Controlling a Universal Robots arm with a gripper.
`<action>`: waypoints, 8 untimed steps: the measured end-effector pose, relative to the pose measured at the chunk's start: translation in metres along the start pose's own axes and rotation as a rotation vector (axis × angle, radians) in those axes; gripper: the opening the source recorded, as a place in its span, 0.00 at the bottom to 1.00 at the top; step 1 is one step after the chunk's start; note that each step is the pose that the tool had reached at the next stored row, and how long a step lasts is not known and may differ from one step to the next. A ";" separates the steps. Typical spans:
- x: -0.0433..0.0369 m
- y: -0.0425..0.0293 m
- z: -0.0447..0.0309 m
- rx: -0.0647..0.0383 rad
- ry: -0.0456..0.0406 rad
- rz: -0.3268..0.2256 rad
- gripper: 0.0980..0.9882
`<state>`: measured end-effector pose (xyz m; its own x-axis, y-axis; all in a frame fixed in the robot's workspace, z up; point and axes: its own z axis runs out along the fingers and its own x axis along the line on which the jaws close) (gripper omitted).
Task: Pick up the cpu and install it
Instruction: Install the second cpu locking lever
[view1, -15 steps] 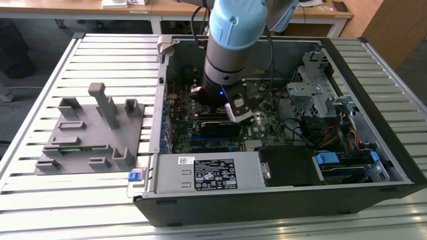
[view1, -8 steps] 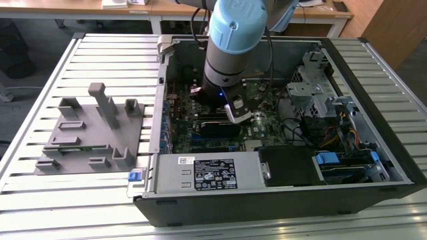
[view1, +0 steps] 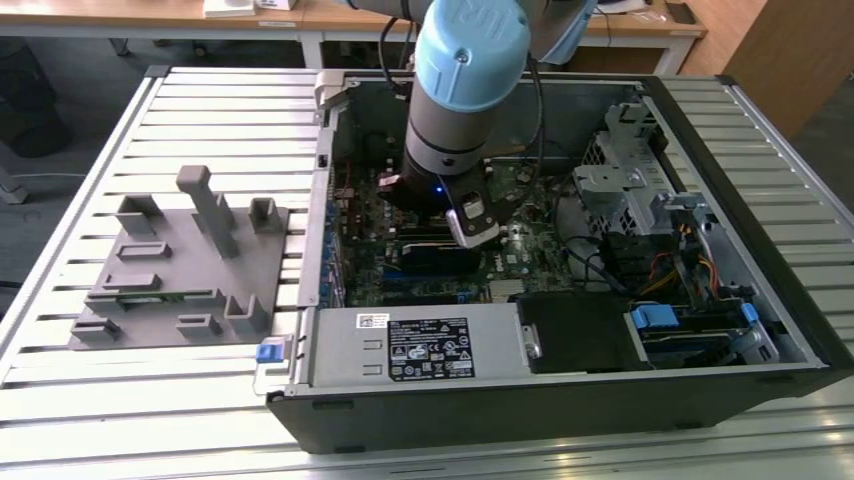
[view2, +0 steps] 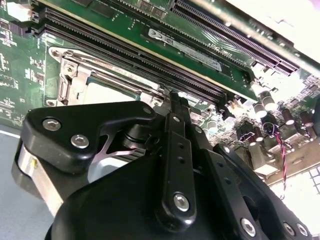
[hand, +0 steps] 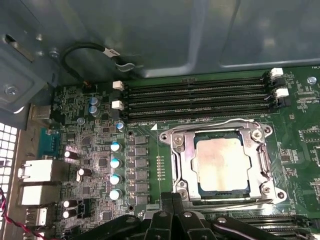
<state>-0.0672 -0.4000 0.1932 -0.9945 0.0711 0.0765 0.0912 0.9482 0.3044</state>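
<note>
1. The arm reaches down into the open computer case (view1: 747, 330) lying on the slatted bench (view1: 80, 400), with its end effector (view1: 470, 228) low over the green motherboard (hand: 300, 125).
2. The cpu (hand: 222, 164) sits flat inside its socket, framed by the silver socket bracket (hand: 182, 160), just ahead of the end effector's tips in the first wrist view. Its pale metal top is uncovered and nothing is touching it.
3. In the second wrist view the black end effector (view2: 172, 100) has its linkages drawn in toward the middle, and the tips look close together with nothing between them; I cannot tell for certain that they meet. The socket (view2: 100, 82) with the chip lies just beyond the tips.
4. Beyond the socket from the end effector run the black memory slots (hand: 195, 97), with white clips at their ends.
5. Well away from the end effector, outside the case, a grey fixture (view1: 187, 260) with upright posts stands on the bench.
</note>
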 end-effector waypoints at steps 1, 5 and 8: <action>0.0003 -0.0001 0.0003 -0.001 0.0000 0.000 0.01; 0.0005 -0.0002 0.0013 -0.003 0.0003 0.000 0.01; 0.0005 -0.0003 0.0025 -0.004 0.0004 0.000 0.01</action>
<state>-0.0678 -0.3994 0.1908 -0.9945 0.0707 0.0768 0.0912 0.9468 0.3085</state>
